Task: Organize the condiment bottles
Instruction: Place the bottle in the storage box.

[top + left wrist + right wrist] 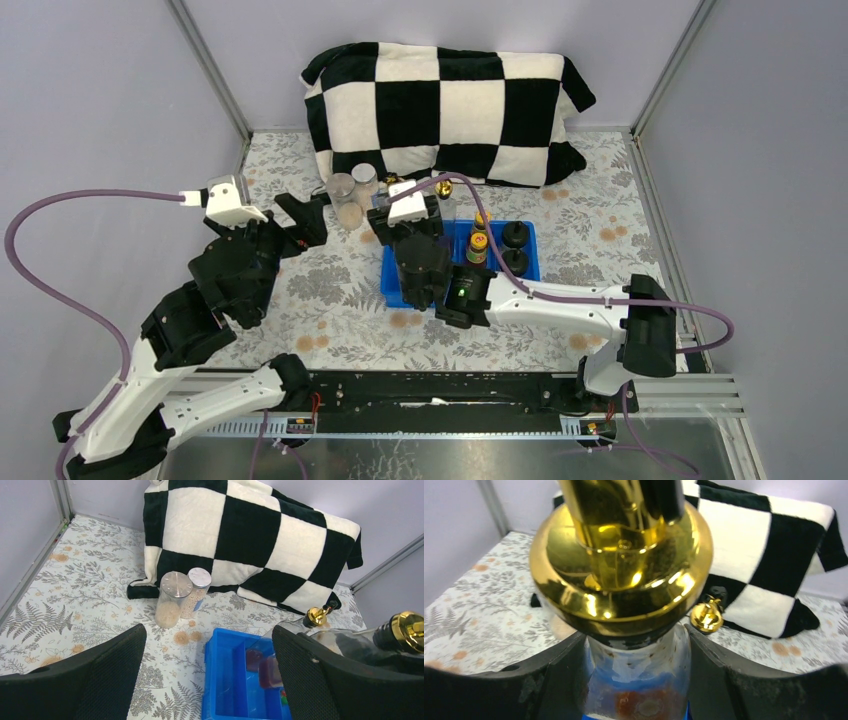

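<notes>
My right gripper [636,680] is shut on the neck of a clear gold-topped bottle [624,555], over the left end of the blue tray [534,270]; from above, my right gripper [410,235] hides that bottle. A second gold-topped bottle [443,188] stands in the tray. Two red-brown sauce bottles [478,240] and two black-capped shakers [515,247] stand in the tray. Two grey-lidded jars [172,600] wait on the table near the pillow. My left gripper [209,635] hangs open and empty left of the tray, in front of the jars.
A black-and-white checked pillow [445,110] lies along the back wall. Metal frame posts and grey walls close the sides. The floral tablecloth [320,300] covers the table; the tray's left compartments [235,680] show bare blue floor.
</notes>
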Tool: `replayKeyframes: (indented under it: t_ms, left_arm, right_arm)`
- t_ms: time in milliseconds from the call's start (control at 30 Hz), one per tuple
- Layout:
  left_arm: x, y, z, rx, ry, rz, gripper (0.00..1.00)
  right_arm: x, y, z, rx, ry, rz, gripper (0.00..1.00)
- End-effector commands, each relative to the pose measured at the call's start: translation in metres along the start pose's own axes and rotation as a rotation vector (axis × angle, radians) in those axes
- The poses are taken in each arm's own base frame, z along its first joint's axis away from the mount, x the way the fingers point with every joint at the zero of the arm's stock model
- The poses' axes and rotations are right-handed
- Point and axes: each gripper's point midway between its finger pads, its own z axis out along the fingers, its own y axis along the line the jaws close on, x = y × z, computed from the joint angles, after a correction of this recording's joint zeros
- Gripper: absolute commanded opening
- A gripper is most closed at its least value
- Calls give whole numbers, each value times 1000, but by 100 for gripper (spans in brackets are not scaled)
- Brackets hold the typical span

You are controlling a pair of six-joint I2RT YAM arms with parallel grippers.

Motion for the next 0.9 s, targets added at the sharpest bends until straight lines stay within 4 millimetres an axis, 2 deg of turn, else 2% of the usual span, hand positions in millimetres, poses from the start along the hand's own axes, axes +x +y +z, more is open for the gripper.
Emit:
replayKeyframes:
  t_ms: [0,333,867]
  left_arm:
    - [-3,-3,2,6,-18,-26,99]
    - [4,-6,2,27,-1,-18,99]
    - [12,-4,4,17,14,-19,99]
  right_arm:
    - [-28,-48,-2,163,-24,194,6]
    - [10,-67,-2,201,30,245,4]
    - [69,-57,9,120,53,281,4]
